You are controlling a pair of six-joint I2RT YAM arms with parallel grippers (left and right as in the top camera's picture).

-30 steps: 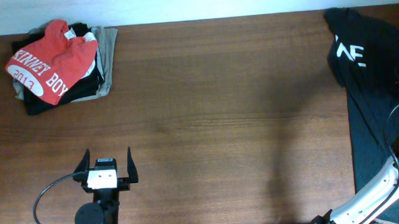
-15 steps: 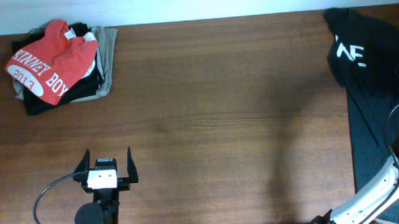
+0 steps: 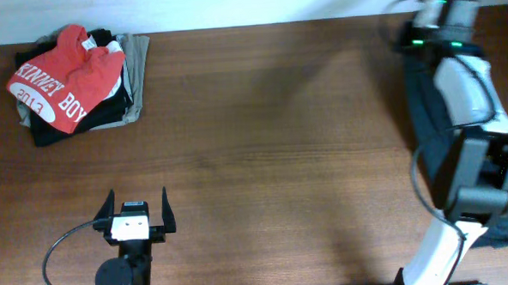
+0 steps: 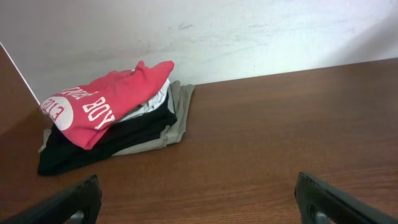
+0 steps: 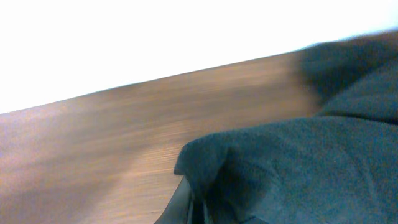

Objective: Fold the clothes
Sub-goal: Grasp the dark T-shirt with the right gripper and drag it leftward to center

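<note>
The black T-shirt (image 3: 423, 109) is swinging up off the surface at 3 o'clock, a fold pinched in the closed right hand (image 5: 191, 208). The left hand (image 3: 136, 205) gapes wide, empty. That thin pinch may slip once pulled.

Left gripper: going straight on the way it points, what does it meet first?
Likely the beige garment, near its right edge; only bare table lies before it. The left gripper might just pass beside it, since the alignment is close.

Robotics lab setup: wooden table (image 3: 263, 159), plain white wall (image 4: 249, 31), table-mounted robot arm (image 3: 462, 90), folded-garment pile (image 3: 71, 82).
</note>
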